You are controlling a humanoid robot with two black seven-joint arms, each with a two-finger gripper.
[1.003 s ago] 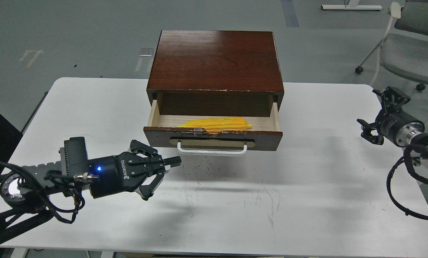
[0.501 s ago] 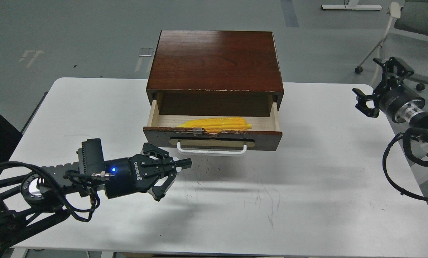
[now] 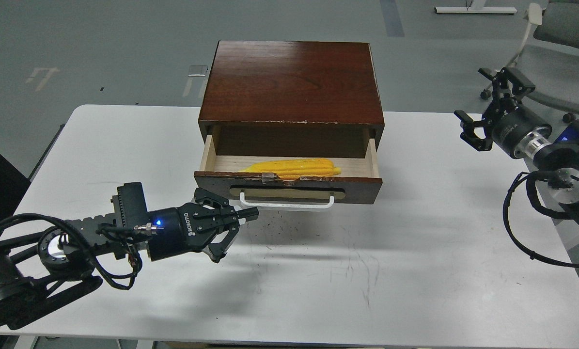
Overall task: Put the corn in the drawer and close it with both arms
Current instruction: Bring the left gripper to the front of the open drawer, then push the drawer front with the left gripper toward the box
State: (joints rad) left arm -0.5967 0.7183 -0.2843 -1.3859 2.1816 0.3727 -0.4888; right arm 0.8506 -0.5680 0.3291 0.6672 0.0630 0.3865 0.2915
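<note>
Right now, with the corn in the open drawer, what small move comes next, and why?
Probably ease the left end effector forward against the dark reddish-brown wooden drawer front and start pushing. The bright-yellow ridged corn cob already lies inside, the drawer is pulled out, and the right end effector hangs off to the side.

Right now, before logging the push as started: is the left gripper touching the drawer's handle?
Cannot tell. In the head view the left gripper tip overlaps the handle's left end beneath the drawer, and depth is unclear.

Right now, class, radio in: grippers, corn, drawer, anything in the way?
Left gripper shut, empty, near the handle. Right gripper open, off to the side. Corn in the drawer, drawer open. Nothing blocking.
</note>
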